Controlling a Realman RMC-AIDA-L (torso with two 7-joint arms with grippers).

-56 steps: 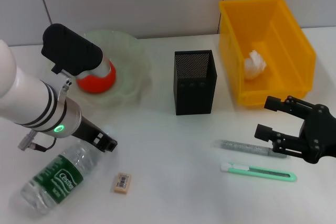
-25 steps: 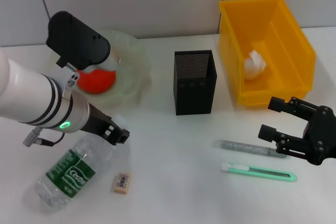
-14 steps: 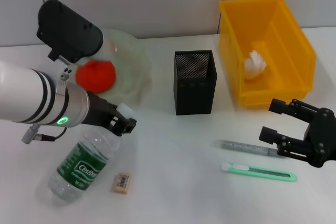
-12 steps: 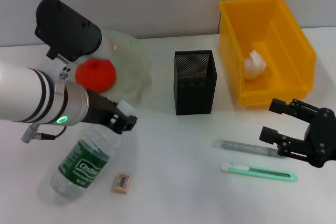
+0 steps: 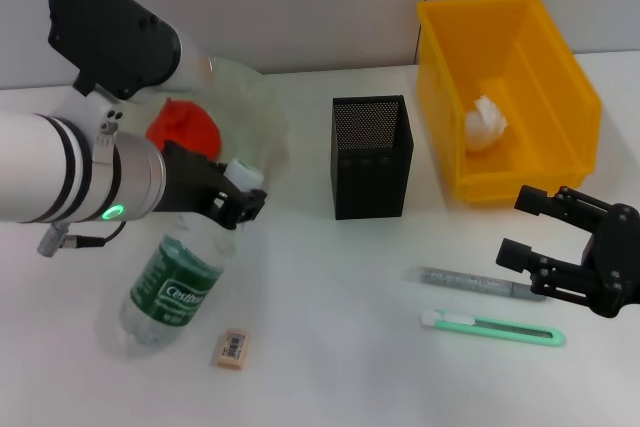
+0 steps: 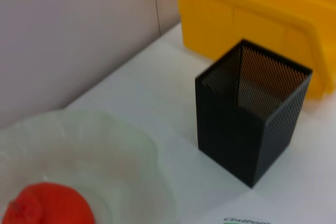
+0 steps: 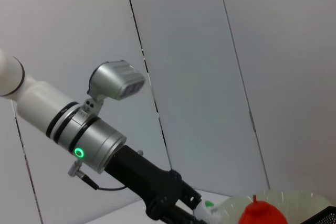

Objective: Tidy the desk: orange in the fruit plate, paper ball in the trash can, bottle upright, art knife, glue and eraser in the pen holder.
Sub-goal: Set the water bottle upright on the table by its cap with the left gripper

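My left gripper (image 5: 238, 204) is shut on the neck of the clear bottle (image 5: 183, 284), which has a green label and a white cap. The bottle leans steeply, base on the table and cap up toward the fruit plate. The orange (image 5: 182, 127) lies in the pale green fruit plate (image 5: 262, 112). The paper ball (image 5: 485, 124) lies in the yellow bin (image 5: 560, 87). The black mesh pen holder (image 5: 371, 157) stands mid-table. The eraser (image 5: 232, 347) lies by the bottle's base. My right gripper (image 5: 545, 237) is open and empty, just right of the grey glue stick (image 5: 470, 282) and the green art knife (image 5: 495, 328).
The left wrist view shows the pen holder (image 6: 249, 114), the yellow bin (image 6: 252, 19), the plate (image 6: 94, 145) and the orange (image 6: 47, 205). The right wrist view shows my left arm (image 7: 94, 135) across the table and the orange (image 7: 262, 214). A grey wall stands behind.
My left gripper has lifted the bottle's neck up and to the right, raising the bottle from lying flat to steeply tilted. The right arm has barely moved.
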